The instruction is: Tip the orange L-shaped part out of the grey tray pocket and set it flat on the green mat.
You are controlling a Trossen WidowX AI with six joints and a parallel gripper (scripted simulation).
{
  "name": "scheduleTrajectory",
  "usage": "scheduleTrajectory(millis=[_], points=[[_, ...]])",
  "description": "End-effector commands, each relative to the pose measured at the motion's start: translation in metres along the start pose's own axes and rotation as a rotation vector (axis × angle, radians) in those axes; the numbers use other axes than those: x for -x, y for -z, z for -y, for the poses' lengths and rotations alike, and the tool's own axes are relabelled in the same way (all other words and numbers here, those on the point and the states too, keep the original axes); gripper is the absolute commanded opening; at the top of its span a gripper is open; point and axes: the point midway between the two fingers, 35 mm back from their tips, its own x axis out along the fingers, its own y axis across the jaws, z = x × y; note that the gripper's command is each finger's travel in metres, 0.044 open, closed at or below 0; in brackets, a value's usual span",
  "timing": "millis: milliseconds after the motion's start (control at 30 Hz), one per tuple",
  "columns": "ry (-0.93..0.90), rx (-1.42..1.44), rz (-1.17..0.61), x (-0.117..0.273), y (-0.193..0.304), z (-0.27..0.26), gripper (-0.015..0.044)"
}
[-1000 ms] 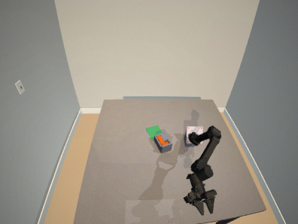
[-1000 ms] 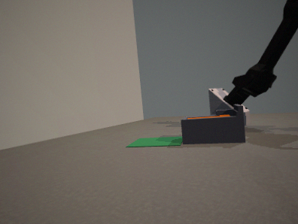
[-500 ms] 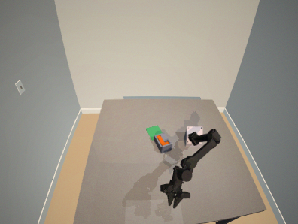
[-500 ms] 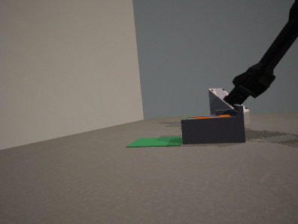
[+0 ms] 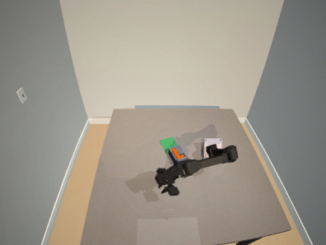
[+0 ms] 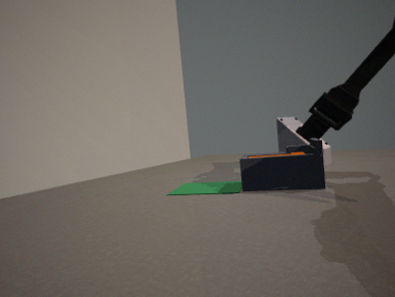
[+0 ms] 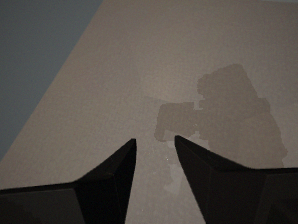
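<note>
Okay so the thing that matters right now is where the orange L-shaped part [image 5: 177, 152] [image 6: 276, 156] sits relative to the pincer [image 5: 160, 189] [image 7: 155, 138]. It's in its pocket in the grey tray [image 5: 172, 156] [image 6: 282, 174], and in the top view that's up and a bit right of the fingertips, well apart from them. The pincer is partway open with nothing between the fingers, and they point off past the tray, so the wrist camera only gets bare bench [image 5: 123, 156] [image 6: 150, 239] [image 7: 125, 65] and wall, no part at all.

Long axis of the part runs upper left to lower right from above, plain end toward the green mat [image 5: 167, 144] [image 6: 209, 188], L-shaped end away from it. That wide end looks like the nearer one to the pincer, which is handy since it's the one to press. I'd swing back over it, close up first and push straight down there. Drift toward the mat end and I reckon it just won't tip
</note>
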Motion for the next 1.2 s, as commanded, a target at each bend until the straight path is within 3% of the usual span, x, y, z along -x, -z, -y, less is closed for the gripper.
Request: scheduleTrajectory(millis=[0, 333, 667, 1000, 1167], points=[[0.158, 0.041, -0.108, 0.016, 0.022, 0.071, 0.018], [0.286, 0.048, -0.41, 0.085, 0.098, 0.172, 0.018], [0.097, -0.021, -0.598, 0.158, 0.171, 0.185, 0.018], [0.092, -0.022, -0.599, 0.157, 0.174, 0.185, 0.018], [0.096, -0.021, -0.599, 0.125, 0.193, 0.19, 0.018]])
